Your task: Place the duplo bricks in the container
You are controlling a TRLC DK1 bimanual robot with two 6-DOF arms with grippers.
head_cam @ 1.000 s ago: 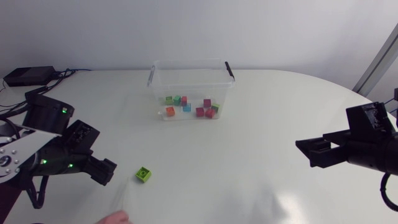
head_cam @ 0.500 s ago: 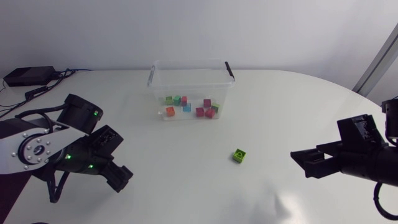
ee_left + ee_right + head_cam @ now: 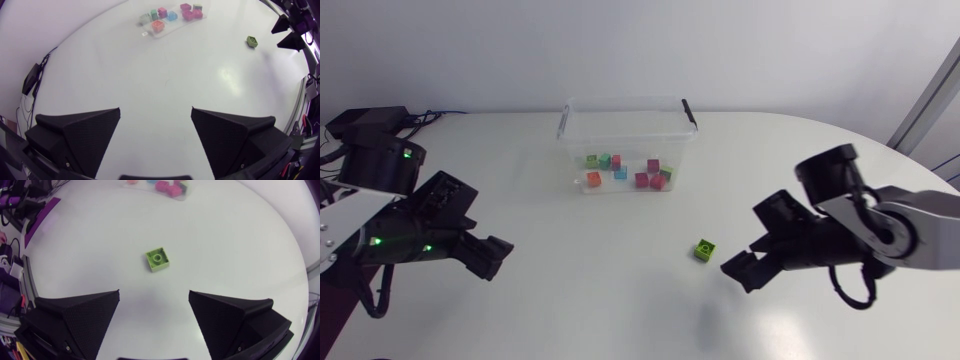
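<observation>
Approach step — right gripper (image 3: 154,294), jaws wide, faces the green brick (image 3: 158,260); next, straddle and close. Container (image 3: 563,125) stands beyond.

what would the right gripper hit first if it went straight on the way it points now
Most likely the green duplo brick. It lies on the table just ahead of the right gripper, roughly in line with the gap between its open fingers. The container sits further off beyond it.
</observation>
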